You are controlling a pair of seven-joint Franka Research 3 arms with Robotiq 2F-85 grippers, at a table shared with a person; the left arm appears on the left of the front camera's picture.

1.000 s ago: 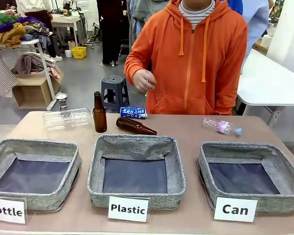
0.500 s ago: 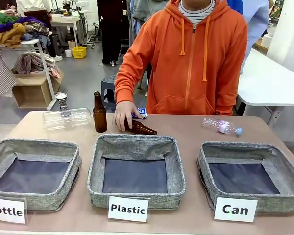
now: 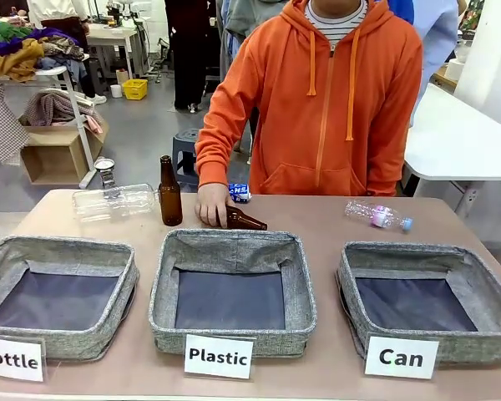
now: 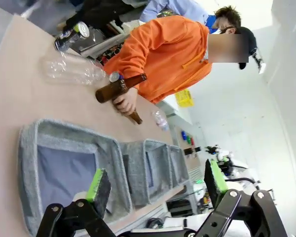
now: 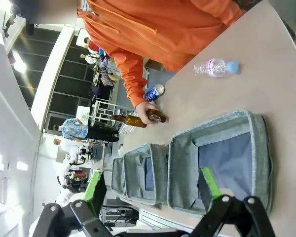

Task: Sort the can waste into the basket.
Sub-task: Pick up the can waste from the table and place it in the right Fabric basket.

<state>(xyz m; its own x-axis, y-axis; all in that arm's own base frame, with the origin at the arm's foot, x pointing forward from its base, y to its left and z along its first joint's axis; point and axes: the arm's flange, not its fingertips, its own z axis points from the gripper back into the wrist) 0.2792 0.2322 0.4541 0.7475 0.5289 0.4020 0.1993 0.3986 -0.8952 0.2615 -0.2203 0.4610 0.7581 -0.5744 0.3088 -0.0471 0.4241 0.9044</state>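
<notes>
The blue can (image 3: 240, 193) lies at the table's far side, partly behind the person's hand (image 3: 210, 205); in the right wrist view the blue can (image 5: 154, 92) lies just beyond that hand. The silver can (image 3: 106, 171) stands at the far left edge, also the silver can (image 4: 75, 34) in the left wrist view. The "Can" basket (image 3: 401, 251) sits front right with nothing in it, well below and beyond my right gripper (image 5: 153, 186), which is open. My left gripper (image 4: 155, 182) is open, high and off to the side of the "Bottle" basket (image 4: 27, 163).
The person's hand rests on a lying brown bottle (image 3: 244, 220). Another brown bottle (image 3: 169, 192) stands upright beside a lying clear plastic bottle (image 3: 114, 202). A small plastic bottle (image 3: 377, 215) lies far right. The "Plastic" basket (image 3: 231, 244) and "Bottle" basket (image 3: 58, 249) sit front centre and left.
The person's hand has come down from chest height onto the lying brown bottle, now covering part of the blue can. Cans, baskets and bottles have stayed in place.
</notes>
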